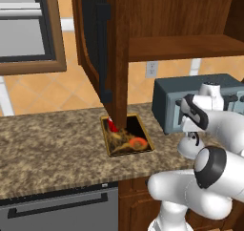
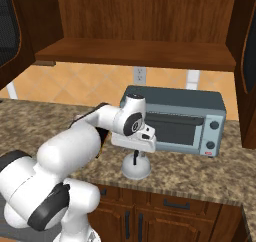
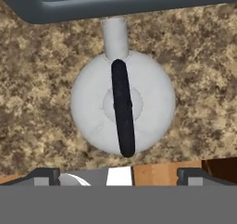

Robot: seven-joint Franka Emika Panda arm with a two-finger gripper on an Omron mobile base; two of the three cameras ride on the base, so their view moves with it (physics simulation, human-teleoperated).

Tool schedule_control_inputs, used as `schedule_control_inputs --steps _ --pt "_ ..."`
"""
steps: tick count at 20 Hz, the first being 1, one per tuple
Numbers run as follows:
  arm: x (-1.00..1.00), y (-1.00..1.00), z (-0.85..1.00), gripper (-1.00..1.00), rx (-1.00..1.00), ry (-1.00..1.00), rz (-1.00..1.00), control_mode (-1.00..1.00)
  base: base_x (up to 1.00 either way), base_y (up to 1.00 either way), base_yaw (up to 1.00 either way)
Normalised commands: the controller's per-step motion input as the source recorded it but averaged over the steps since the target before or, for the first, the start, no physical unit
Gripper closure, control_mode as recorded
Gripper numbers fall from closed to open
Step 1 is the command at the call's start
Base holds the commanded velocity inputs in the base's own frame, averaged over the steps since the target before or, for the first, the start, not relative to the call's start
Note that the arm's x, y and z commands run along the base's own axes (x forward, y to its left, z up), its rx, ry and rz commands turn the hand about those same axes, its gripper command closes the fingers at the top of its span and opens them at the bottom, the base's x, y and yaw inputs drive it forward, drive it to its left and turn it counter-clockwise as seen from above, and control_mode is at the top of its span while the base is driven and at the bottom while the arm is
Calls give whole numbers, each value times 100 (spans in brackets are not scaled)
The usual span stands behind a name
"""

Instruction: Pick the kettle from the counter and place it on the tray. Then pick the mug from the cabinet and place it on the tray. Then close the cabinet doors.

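Note:
The silver-white kettle (image 3: 122, 102) stands on the granite counter (image 3: 41, 102) with its black arched handle running up the hand view and its spout toward the toaster oven. My gripper (image 3: 119, 176) hangs straight above it, open, its fingertips (image 3: 44, 174) wide on either side and nothing between them. The right base view has the kettle (image 2: 136, 167) under the gripper (image 2: 136, 152). In the left base view the arm partly hides the kettle (image 1: 189, 148), and the tray (image 1: 127, 137) lies to its left. A small red shape (image 1: 111, 125) sits at the tray's far corner; I cannot tell if it is the mug.
A grey toaster oven (image 2: 175, 118) stands right behind the kettle. The cabinet (image 2: 135, 53) above is open, its doors (image 1: 102, 44) swung out; the left one hangs over the tray. The other door (image 2: 245, 61) juts out at the right. A dishwasher front (image 1: 57, 211) sits below the counter edge.

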Motion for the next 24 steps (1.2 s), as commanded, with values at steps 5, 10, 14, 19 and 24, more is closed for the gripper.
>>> schedule_control_inputs --steps 5,10,14,19,24 --pt "21 -15 -36 -100 0 0 0 -100 0 0 0" --pt "23 -2 -11 -100 0 0 1 -100 0 0 0" --pt "3 0 0 -100 0 0 0 -100 0 0 0" --pt "0 0 -4 -100 0 0 0 -100 0 0 0" --pt "-12 0 -7 -100 0 -1 0 -100 0 0 0"
